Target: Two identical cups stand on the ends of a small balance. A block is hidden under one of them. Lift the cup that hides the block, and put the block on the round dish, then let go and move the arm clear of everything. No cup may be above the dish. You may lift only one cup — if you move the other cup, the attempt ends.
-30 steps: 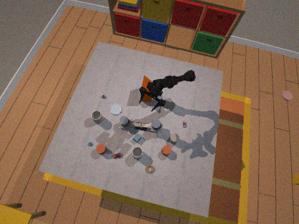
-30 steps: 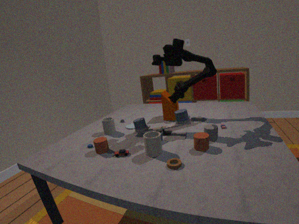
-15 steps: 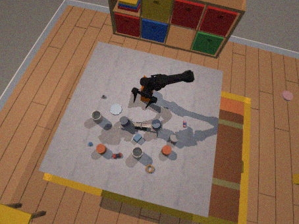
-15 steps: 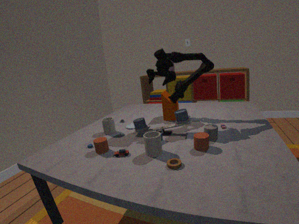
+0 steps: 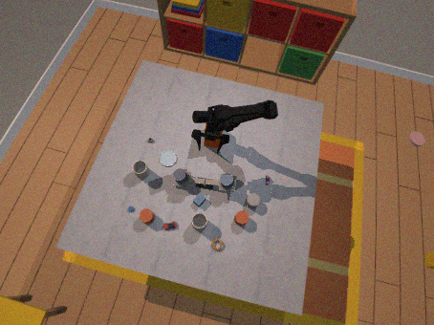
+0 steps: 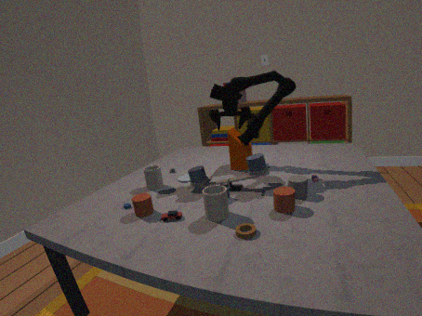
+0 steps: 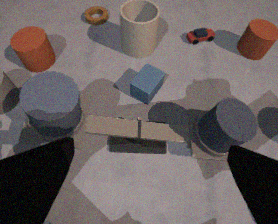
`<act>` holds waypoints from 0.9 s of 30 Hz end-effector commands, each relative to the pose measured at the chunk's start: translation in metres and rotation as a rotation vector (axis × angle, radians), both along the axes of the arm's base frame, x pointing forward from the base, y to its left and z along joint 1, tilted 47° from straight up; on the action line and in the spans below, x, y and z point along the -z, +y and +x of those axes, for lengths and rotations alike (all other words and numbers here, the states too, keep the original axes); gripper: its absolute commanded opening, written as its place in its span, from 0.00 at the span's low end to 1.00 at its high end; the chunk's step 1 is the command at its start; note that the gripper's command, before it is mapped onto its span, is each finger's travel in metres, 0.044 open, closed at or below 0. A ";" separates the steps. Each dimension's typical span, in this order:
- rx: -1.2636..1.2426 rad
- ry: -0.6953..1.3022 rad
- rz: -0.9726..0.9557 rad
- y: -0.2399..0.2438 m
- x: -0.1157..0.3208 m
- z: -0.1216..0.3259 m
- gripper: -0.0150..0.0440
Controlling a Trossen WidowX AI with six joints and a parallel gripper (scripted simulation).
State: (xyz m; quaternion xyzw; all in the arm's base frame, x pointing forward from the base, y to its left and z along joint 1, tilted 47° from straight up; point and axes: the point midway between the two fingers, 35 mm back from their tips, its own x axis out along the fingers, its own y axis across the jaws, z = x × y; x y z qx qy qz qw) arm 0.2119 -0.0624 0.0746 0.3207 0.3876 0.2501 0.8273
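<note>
My gripper [image 5: 208,149] [image 6: 230,127] [image 7: 152,149] is open and empty, pointing down above the base side of the balance [image 5: 206,183] [image 7: 107,125]. Two blue-grey upside-down cups stand on its ends. One cup [image 5: 181,177] [image 6: 198,177] [image 7: 227,127] is on the lower end, leaning outward; the other cup [image 5: 227,181] [image 6: 256,164] [image 7: 50,102] is on the raised end. Whatever is under them is hidden. The pale round dish [image 5: 168,159] [image 6: 184,177] lies near the lower cup, with nothing on it.
A loose blue block [image 5: 199,200] [image 7: 147,81] lies beside the balance. Beyond it are a beige open cup [image 5: 199,221] [image 6: 217,204], orange cylinders [image 5: 146,215] [image 5: 242,217], a toy car [image 5: 169,226] and a ring [image 5: 217,245]. Another open cup [image 5: 140,167] stands near the dish.
</note>
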 end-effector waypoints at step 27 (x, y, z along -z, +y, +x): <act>0.173 0.848 0.307 -0.014 0.063 0.072 1.00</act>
